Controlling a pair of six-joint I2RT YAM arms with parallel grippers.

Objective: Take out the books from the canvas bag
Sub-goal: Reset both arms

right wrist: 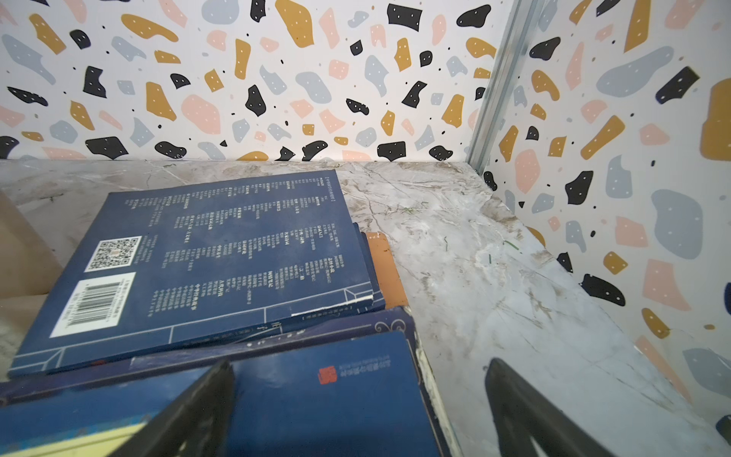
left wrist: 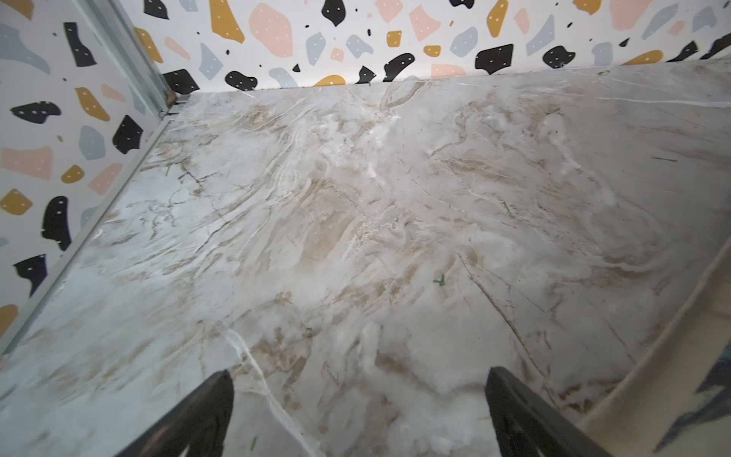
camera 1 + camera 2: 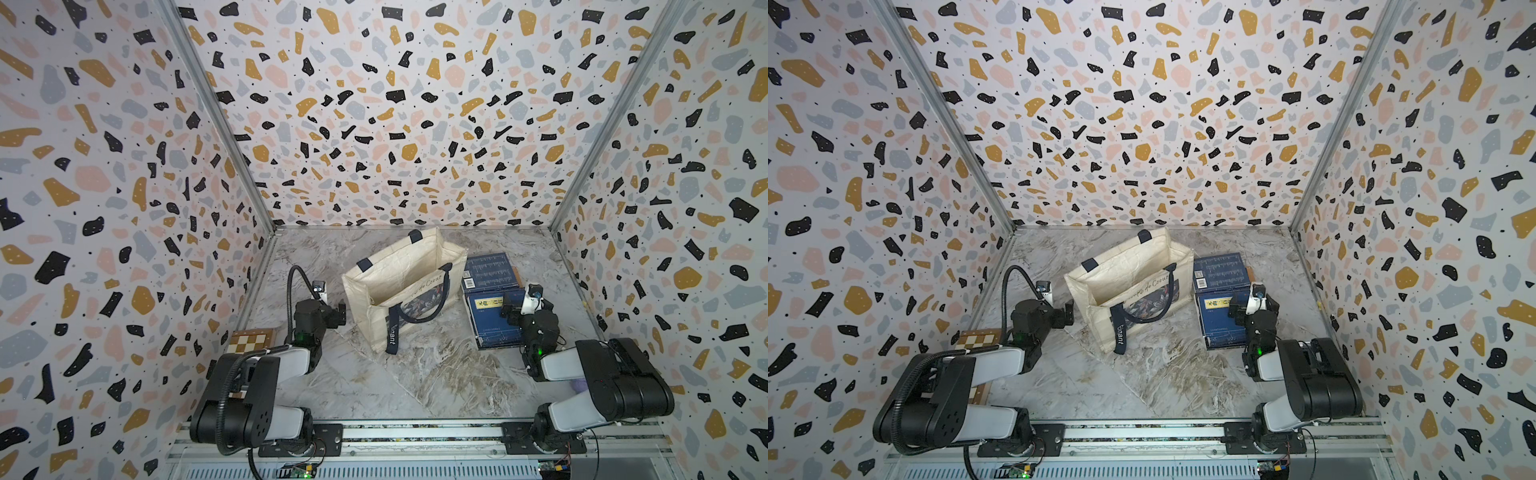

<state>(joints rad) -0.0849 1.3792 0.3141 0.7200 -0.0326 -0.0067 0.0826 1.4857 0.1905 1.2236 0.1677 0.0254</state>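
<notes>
Both top views show the cream canvas bag [image 3: 399, 286] upright on the marbled worktop [image 3: 415, 374], its mouth open upward and its long axis slanting. Just right of the bag lie the books [image 3: 494, 299]: flat, matte navy paperbacks that overlap, the far one's long axis running left to right. The right wrist view shows a QR code [image 1: 114, 253], a barcode sticker [image 1: 93, 304] and an orange edge [image 1: 381, 269], perhaps another cover. The right pincer [image 1: 358, 366] hovers released over the books. The left pincer [image 2: 358, 374] is released left of the bag.

Cream woven-cloth canvas bag [image 3: 392, 268], matt paper-covered books [image 3: 489, 271], seemingly glossy marbled tabletop [image 3: 436, 374].
</notes>
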